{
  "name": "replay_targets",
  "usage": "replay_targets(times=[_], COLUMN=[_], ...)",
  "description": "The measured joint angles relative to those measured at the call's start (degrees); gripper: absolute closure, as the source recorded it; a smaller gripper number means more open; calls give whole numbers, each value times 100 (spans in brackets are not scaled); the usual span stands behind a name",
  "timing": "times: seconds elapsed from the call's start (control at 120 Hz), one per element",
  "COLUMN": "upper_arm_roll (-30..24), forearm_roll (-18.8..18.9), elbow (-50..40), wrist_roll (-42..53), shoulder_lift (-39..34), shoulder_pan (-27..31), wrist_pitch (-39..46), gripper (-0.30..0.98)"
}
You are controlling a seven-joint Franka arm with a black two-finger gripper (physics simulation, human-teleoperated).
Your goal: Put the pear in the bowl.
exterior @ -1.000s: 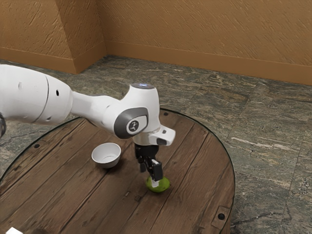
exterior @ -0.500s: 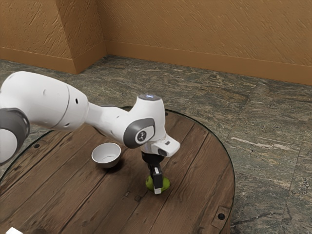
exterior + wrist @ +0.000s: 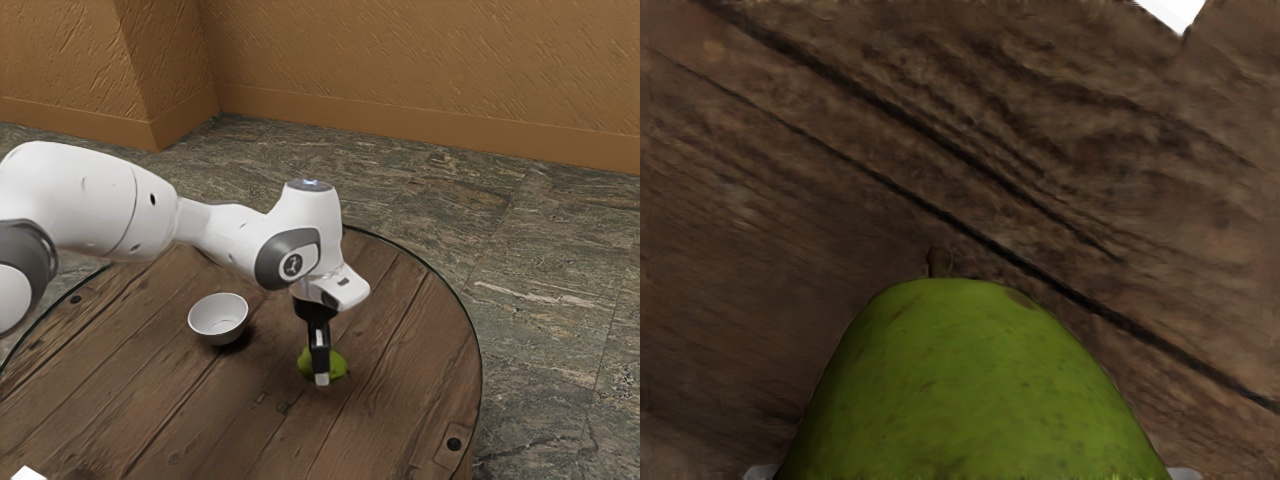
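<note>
My gripper (image 3: 321, 377) is shut on the green pear (image 3: 336, 363), with one finger across its near side in the exterior view. The pear hangs a little above the wooden table. In the wrist view the pear (image 3: 970, 390) lies between the pale tips of my gripper (image 3: 973, 473), one at each flank, its stem pointing away from the hand. A white bowl (image 3: 218, 320) stands upright on the table, apart from the pear, toward the exterior view's left.
The round wooden table (image 3: 400, 350) has a dark rim, with stone floor beyond it. A white object (image 3: 28, 474) is at the exterior view's lower left corner. A white shape (image 3: 1180, 12) shows at the wrist view's edge.
My hand first came down around the pear and the fingers closed on it. Since then hand and pear have risen slightly together. The bowl has stayed put.
</note>
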Motion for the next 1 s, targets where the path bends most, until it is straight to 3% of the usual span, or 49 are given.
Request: replay_targets(times=[0.192,0.375,0.658,0.908,1.0], upper_arm_roll=[212,972,1984,2080,2081], forearm_roll=[486,744,837,815,795], elbow=[479,696,737,737,738], wrist_roll=[91,143,222,294,318], shoulder_lift=[-139,-272,-50,279,313], shoulder_pan=[-2,2,10,26,26], wrist_pitch=[-732,-1187,-1350,-1160,-1095], gripper=[38,42,44,45,33])
